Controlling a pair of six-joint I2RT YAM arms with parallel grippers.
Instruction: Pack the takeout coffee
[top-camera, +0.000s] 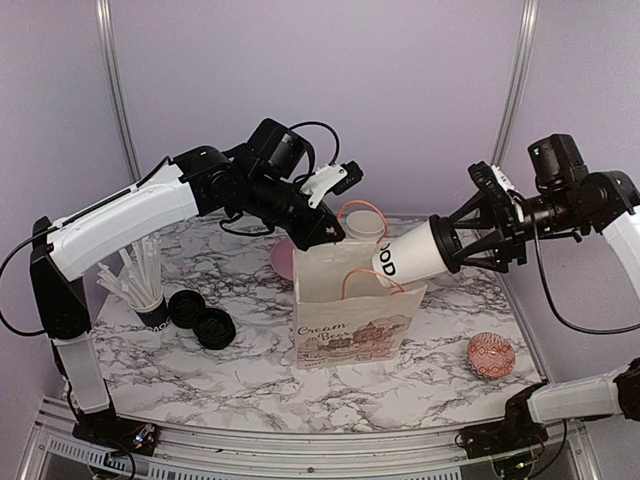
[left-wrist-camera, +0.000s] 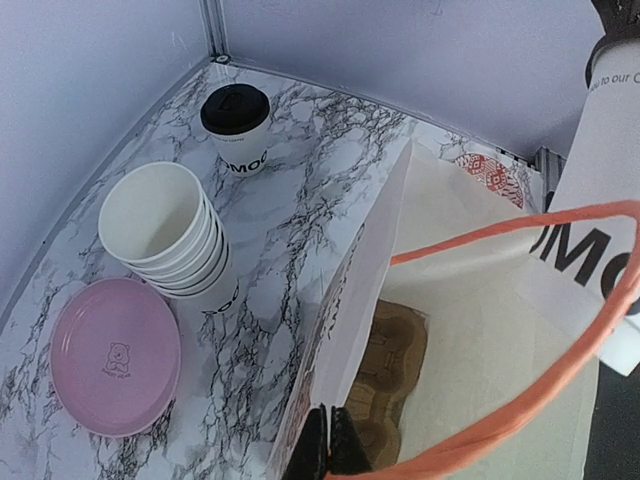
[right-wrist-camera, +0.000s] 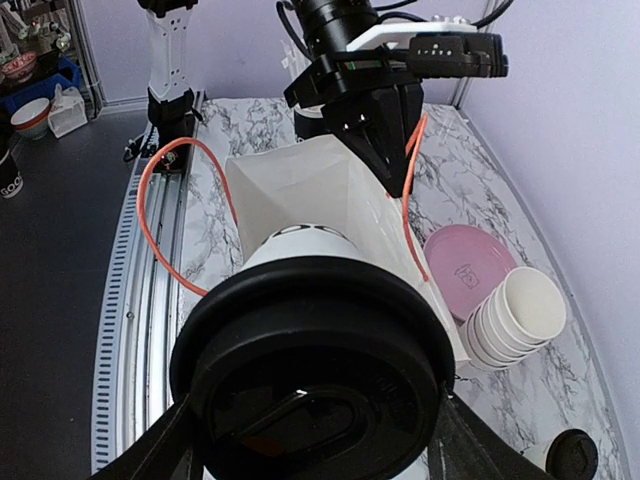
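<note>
Left wrist: cup (left-wrist-camera: 590, 190); tray (left-wrist-camera: 395, 352) inside bag (left-wrist-camera: 480, 330)

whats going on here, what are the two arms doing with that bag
The left gripper is shut on the top edge of the white paper bag, which stands open on the marble table. The right gripper holds a lidded coffee cup tilted on its side, base toward the bag's mouth and not yet inside. A cardboard carrier lies at the bottom of the bag. A second lidded cup stands behind, near a stack of empty cups and a pink plate.
</note>
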